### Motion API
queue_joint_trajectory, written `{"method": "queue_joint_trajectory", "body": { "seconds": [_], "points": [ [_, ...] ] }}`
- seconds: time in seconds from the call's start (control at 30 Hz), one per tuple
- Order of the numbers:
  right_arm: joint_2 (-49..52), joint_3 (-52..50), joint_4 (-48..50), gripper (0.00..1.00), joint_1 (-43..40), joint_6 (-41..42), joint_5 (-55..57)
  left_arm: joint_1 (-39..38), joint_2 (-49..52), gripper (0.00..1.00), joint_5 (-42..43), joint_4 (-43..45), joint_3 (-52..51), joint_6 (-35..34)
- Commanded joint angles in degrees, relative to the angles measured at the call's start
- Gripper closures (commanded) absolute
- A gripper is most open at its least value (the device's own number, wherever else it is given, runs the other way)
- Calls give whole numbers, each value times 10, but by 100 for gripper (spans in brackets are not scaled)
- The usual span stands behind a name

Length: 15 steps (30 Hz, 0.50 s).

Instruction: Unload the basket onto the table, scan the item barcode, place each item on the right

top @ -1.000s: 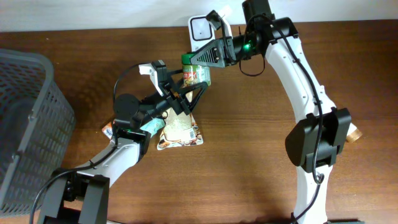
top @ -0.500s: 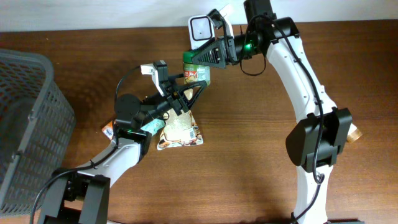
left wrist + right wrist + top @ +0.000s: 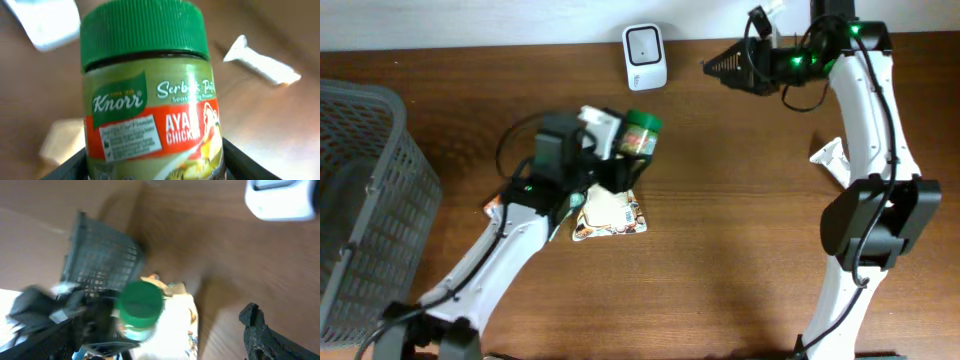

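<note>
Green-capped Knorr jar (image 3: 148, 95), chicken seasoning, held clear of the counter (image 3: 720, 250) above a flat printed pouch (image 3: 612, 215).
Holder: left gripper (image 3: 618, 158), jaws clamped on the jar's lower body.
Long axis: tilted, cap leading toward the far edge.
Barcode: not visible; the brand face looks back along the left wrist.
Scanner (image 3: 645, 55): white, at the far edge, near and just beyond the cap. The left arm is the nearer, so the presenting turn looks to be its job.
Right gripper (image 3: 715, 66): jaws apart, empty, well right of the scanner.
Grey basket (image 3: 360, 180): far left.
</note>
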Motion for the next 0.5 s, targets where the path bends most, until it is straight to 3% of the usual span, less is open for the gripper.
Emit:
{"method": "queue_joint_trajectory", "body": {
  "seconds": [0.0,0.1,0.23,0.27,0.3,0.47],
  "points": [
    [-30,11,-82,2,2,-67,72,-71,-33,100,-183,-7,66,271],
    [-30,11,-151,2,-7,-154,58,-107,-32,100,-206,-12,66,465],
    [-30,11,-212,2,-29,-272,-4,-106,-32,100,-197,-21,66,617],
    [-30,11,-263,2,-26,-342,-4,-106,-32,100,-197,-22,66,688],
    [-30,11,-279,2,-25,-359,-4,-106,-32,100,-197,-22,66,731],
    [-26,10,-279,1,29,-418,-8,-106,-32,100,-160,-18,66,745]
  ]
}}
